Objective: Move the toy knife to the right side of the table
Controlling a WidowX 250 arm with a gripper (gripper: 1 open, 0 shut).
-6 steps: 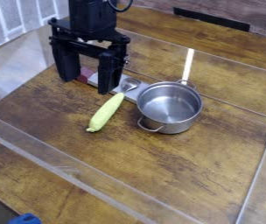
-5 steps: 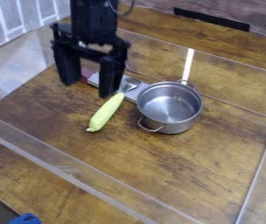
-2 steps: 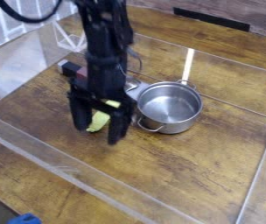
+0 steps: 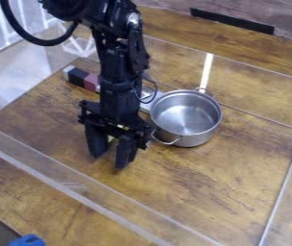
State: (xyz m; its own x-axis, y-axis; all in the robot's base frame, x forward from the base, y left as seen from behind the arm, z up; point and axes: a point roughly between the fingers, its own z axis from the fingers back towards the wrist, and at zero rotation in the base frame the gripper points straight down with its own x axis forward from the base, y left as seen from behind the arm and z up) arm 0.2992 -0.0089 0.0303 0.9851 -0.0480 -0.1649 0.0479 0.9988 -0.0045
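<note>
The toy knife (image 4: 81,76) lies at the back left of the table (image 4: 226,192). Its black-and-dark-pink handle shows, and the arm covers part of the blade. My gripper (image 4: 111,154) points straight down, low over the wood, in front of the knife and left of the steel pot (image 4: 187,118). Its two dark fingers (image 4: 95,144) stand a little apart. A bit of yellow-green shows between them, and I cannot tell whether they touch or hold anything. The gripper stands where the yellow-green corn cob lay, and only small bits of the cob show.
Low clear acrylic walls (image 4: 59,165) edge the table on all sides. The pot stands just right of the gripper, its side handle (image 4: 163,138) toward the front. A small blue object (image 4: 27,240) sits outside the front wall at the bottom left. Bare wood lies right of the pot.
The arm has come forward from over the knife and sunk toward the table where the corn cob lay. Its fingers have drawn closer together, and the cob is now mostly hidden.
</note>
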